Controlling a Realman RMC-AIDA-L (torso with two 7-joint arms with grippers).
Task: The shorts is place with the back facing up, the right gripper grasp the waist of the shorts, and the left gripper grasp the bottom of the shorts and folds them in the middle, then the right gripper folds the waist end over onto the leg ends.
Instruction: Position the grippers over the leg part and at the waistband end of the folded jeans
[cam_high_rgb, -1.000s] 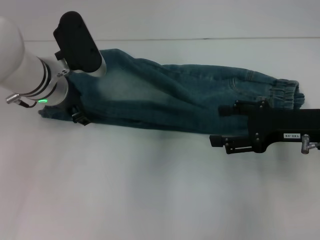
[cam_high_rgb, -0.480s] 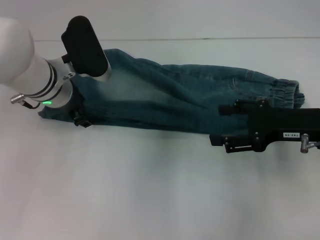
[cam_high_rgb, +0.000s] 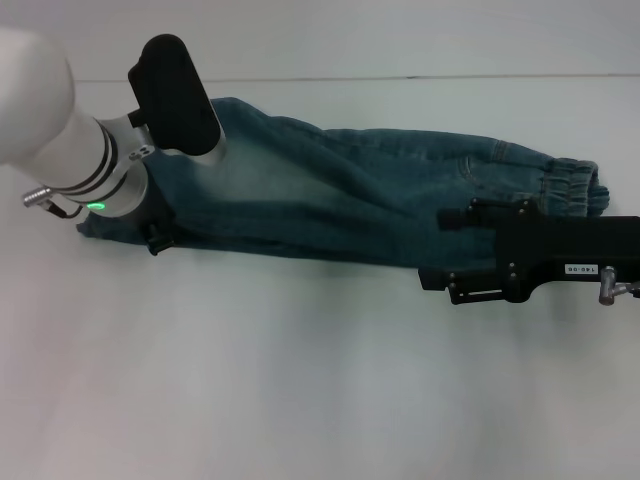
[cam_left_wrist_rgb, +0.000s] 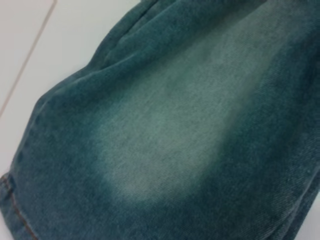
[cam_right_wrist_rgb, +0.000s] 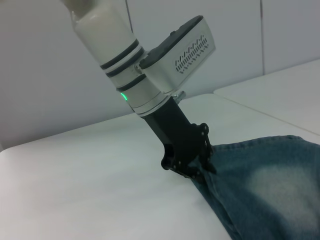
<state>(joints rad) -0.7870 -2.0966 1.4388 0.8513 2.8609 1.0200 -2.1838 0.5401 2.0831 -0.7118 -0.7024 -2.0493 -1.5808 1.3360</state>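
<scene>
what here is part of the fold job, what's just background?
Job:
shorts, lying flat
left gripper, at the leg end
right gripper, at the waist end

Background:
white table, nothing else lying on it

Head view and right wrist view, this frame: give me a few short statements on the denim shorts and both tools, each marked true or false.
1. The faded blue-green denim shorts lie stretched across the white table. True.
2. The elastic waistband is at the robot's left. False: it is at the robot's right.
3. The left tool is at the leg-end hem. True.
4. The right tool holds the shorts above the table. False: the shorts lie flat.
5. The shorts are rolled into a ball. False: they lie long and spread out.
</scene>
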